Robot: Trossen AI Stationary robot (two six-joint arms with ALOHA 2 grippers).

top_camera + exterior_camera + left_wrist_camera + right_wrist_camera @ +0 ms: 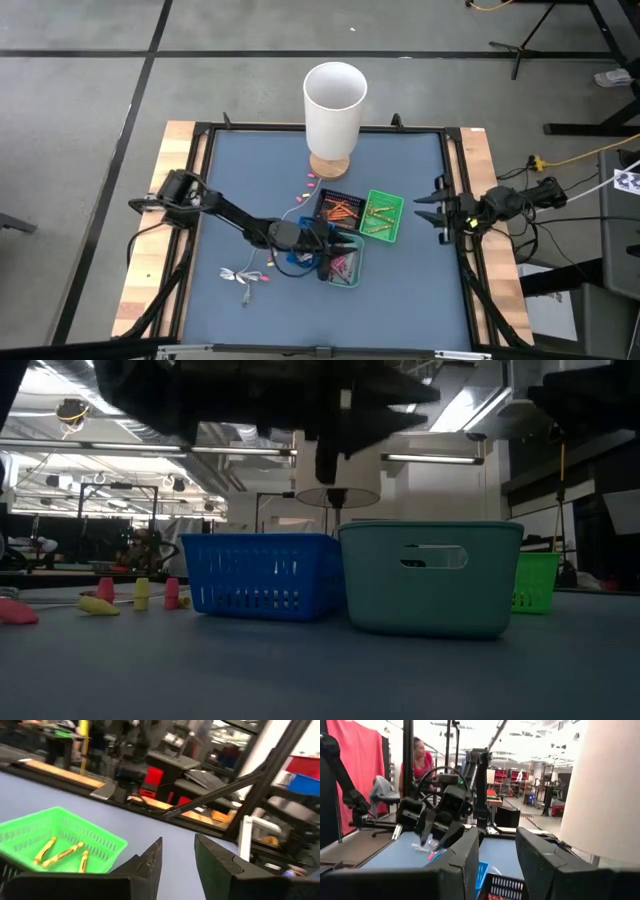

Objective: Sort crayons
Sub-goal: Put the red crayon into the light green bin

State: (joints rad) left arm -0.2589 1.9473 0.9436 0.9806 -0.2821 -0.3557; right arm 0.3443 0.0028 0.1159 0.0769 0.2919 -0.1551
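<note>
A: Where is the left end effector working?

B: Over the cluster of small plastic trays at mid-table. It hangs just above the teal tray, which holds pink crayons. Its fingers stand a narrow gap apart with nothing visible between them. I judge it is at that tray to drop off or sort pink sticks.

A: And the other crayons?

B: Orange crayons lie in the black mesh tray, yellow ones in the green slotted tray to its right. A blue slotted tray sits left of the teal one; its contents are hidden. A few loose eraser caps remain on the blue-grey table near the tall white cylinder, and more by the thin white cord at the near left.

A: The right arm?

B: Its end effector waits at the table's right edge, fingers moderately apart and empty, likely kept clear of the trays.
</note>
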